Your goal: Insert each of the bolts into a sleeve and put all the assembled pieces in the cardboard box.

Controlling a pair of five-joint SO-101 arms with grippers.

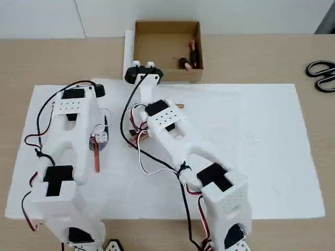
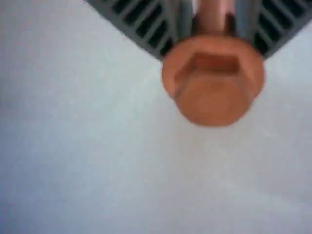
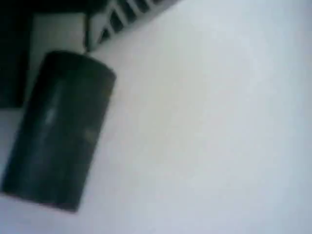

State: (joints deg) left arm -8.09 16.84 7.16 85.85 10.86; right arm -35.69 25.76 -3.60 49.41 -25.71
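My left gripper (image 1: 98,142) is shut on a copper bolt (image 1: 97,157), which hangs over the white sheet (image 1: 251,146). In the left wrist view the bolt's hex head (image 2: 212,83) fills the foreground, and ribbed grey fingers (image 2: 131,19) clamp its shaft. My right gripper (image 1: 142,75) sits over the left half of the white sheet, short of the cardboard box (image 1: 167,25). A black sleeve (image 3: 58,131) is close in front of its camera, against a ribbed finger (image 3: 126,14), and appears to be held. Inside the box lies a bolt (image 1: 192,52) with a black sleeve (image 1: 185,64).
A copper bolt tip (image 1: 180,105) sticks out beside the right arm's wrist. Scissors (image 1: 322,73) lie at the table's far right edge. The right half of the sheet offers free room. Cables trail between the two arms.
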